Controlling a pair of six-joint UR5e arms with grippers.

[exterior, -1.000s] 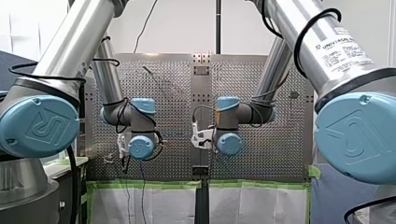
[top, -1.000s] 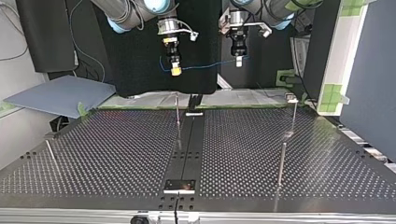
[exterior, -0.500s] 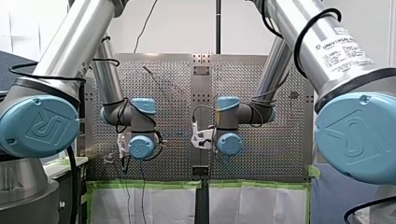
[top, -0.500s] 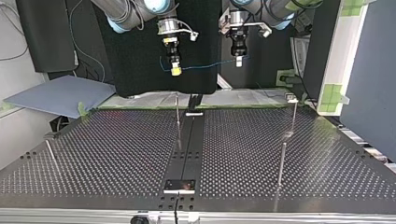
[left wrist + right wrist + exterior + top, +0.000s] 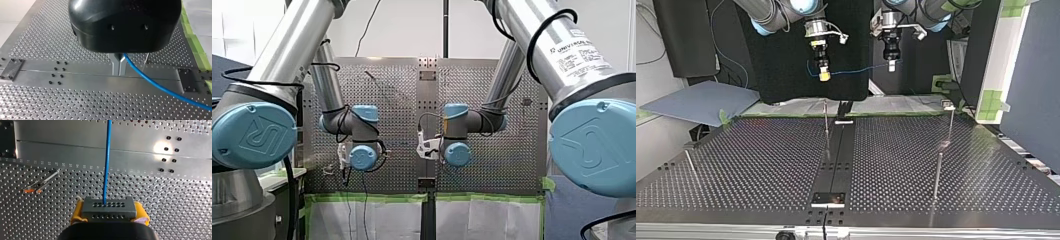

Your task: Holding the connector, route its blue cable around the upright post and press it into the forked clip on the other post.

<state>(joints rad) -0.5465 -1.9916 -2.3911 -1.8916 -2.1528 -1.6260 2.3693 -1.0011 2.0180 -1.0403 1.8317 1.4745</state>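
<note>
Well above the table [image 5: 761,165], my right gripper [image 5: 824,76] pinched the connector [image 5: 109,207] while my left gripper [image 5: 891,66] clamped the blue cable [image 5: 856,71] strung between them, with routing apparently unstarted and a descent toward the upright post [image 5: 826,125] likely needed next.

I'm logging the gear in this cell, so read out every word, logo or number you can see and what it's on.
"UNIVERSAL ROB…", last letters unclear: white label on my right arm.
Finer print under it: too small to read.
Raised logo on the blue joint caps: no clear letters.
Tiny marks along the table's hole rows: too small to read.
</note>
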